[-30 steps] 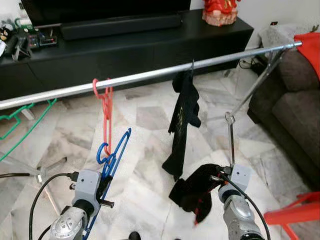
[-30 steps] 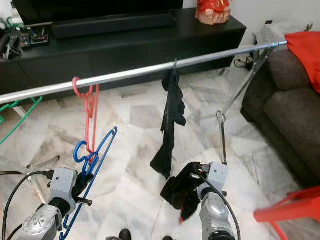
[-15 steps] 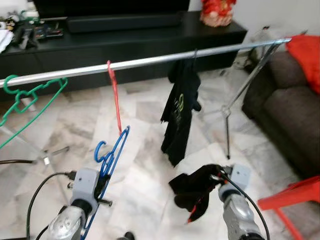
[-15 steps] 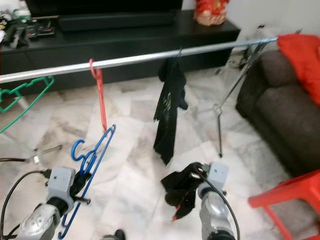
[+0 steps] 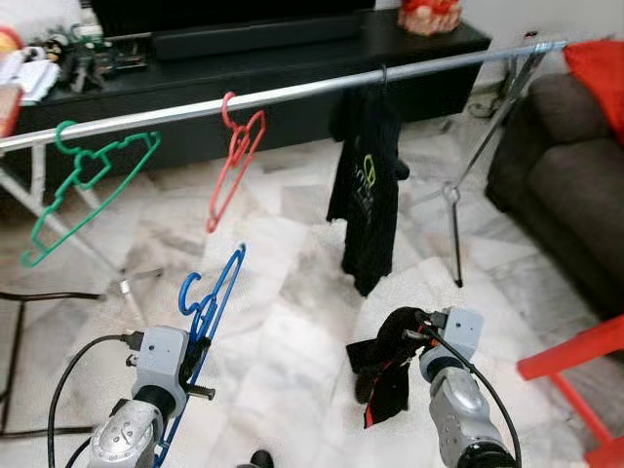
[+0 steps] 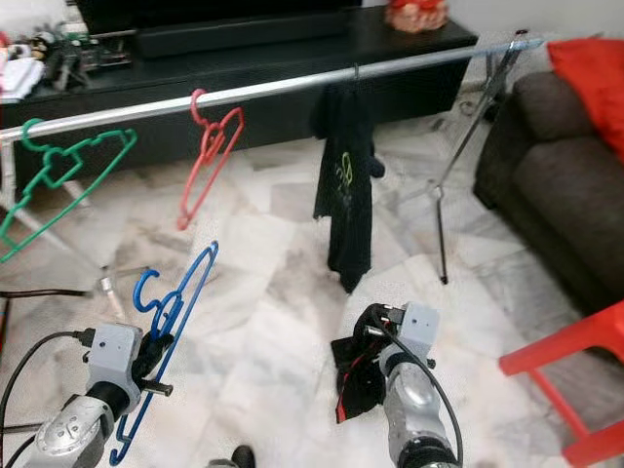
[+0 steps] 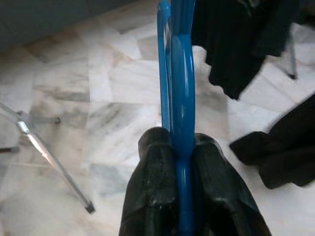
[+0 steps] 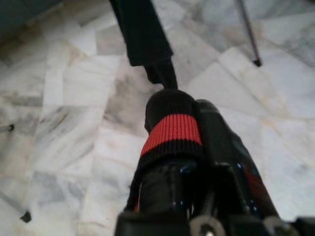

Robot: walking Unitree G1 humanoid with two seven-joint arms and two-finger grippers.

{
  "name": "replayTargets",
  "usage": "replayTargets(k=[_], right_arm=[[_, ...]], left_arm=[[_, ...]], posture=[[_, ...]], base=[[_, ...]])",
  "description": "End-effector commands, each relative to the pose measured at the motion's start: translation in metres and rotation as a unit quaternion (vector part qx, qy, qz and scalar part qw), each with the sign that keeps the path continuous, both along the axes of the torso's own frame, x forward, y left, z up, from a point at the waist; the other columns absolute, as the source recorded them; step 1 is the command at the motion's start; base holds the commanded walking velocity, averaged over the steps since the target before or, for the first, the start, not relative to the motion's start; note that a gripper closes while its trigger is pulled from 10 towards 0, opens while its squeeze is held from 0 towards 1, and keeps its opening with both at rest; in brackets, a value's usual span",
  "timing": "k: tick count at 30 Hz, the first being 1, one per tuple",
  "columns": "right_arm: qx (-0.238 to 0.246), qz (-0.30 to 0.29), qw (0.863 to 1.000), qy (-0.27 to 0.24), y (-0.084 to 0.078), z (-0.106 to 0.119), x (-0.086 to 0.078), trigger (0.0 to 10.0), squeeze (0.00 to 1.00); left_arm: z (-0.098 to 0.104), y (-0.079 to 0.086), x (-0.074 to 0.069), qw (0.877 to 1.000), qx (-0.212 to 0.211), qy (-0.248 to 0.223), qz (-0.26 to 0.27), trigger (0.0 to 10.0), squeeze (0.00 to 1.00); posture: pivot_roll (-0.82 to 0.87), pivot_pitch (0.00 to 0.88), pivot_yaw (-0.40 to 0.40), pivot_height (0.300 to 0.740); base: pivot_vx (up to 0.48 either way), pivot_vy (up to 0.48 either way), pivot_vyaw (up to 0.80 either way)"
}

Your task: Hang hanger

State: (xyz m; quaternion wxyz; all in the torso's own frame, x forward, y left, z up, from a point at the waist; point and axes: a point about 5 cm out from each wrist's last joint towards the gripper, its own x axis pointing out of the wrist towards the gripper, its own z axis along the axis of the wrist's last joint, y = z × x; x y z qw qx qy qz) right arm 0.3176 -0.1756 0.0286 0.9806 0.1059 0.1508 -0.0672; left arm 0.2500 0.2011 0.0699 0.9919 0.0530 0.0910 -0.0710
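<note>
Across a marble floor (image 5: 292, 331) runs a metal rail (image 5: 292, 95), with a black TV cabinet (image 5: 273, 68) beyond and a dark sofa (image 5: 575, 195) at right. On the rail hang a green hanger (image 5: 83, 185), a red hanger (image 5: 234, 156) and a black shirt (image 5: 369, 195). Near left, the left gripper (image 7: 183, 196) clamps a blue hanger (image 5: 210, 302), held below the rail. Near right, the right gripper (image 8: 189, 162) grips a black garment (image 5: 385, 356) with a red stripe.
</note>
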Motion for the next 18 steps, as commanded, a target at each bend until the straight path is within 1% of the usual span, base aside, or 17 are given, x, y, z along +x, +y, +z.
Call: replayTargets(k=[1, 10, 13, 15, 18], right_arm=[[0.002, -0.006, 1.0, -0.007, -0.002, 0.003, 0.002, 10.0, 0.0], [0.003, -0.002, 1.0, -0.016, 0.0, 0.008, 0.006, 10.0, 0.0], [0.003, -0.001, 1.0, -0.018, 0.001, 0.01, 0.008, 10.0, 0.0], [0.005, -0.001, 1.0, -0.02, 0.001, 0.011, 0.009, 10.0, 0.0], [-0.001, 0.0, 1.0, -0.025, 0.001, 0.015, 0.012, 10.0, 0.0]], left_arm=[[0.003, 0.0, 0.001, 1.0, -0.003, -0.006, -0.003, 10.0, 0.0], [0.003, 0.001, 0.001, 1.0, 0.001, -0.006, -0.004, 10.0, 0.0], [0.002, 0.001, 0.002, 1.0, 0.006, -0.001, -0.003, 10.0, 0.0], [0.002, -0.001, 0.002, 1.0, -0.001, 0.0, -0.009, 10.0, 0.0], [0.002, -0.008, 0.001, 0.999, -0.017, 0.01, -0.034, 10.0, 0.0]], posture=[[0.08, 0.181, -0.04, 0.74], [0.08, 0.164, -0.037, 0.74], [0.08, 0.164, -0.037, 0.74], [0.08, 0.164, -0.037, 0.74], [0.08, 0.174, -0.036, 0.74]], base=[[-0.285, 0.0, 0.0], [-0.33, 0.0, 0.0], [0.0, 0.0, 0.0], [0.0, 0.0, 0.0], [0.0, 0.0, 0.0]])
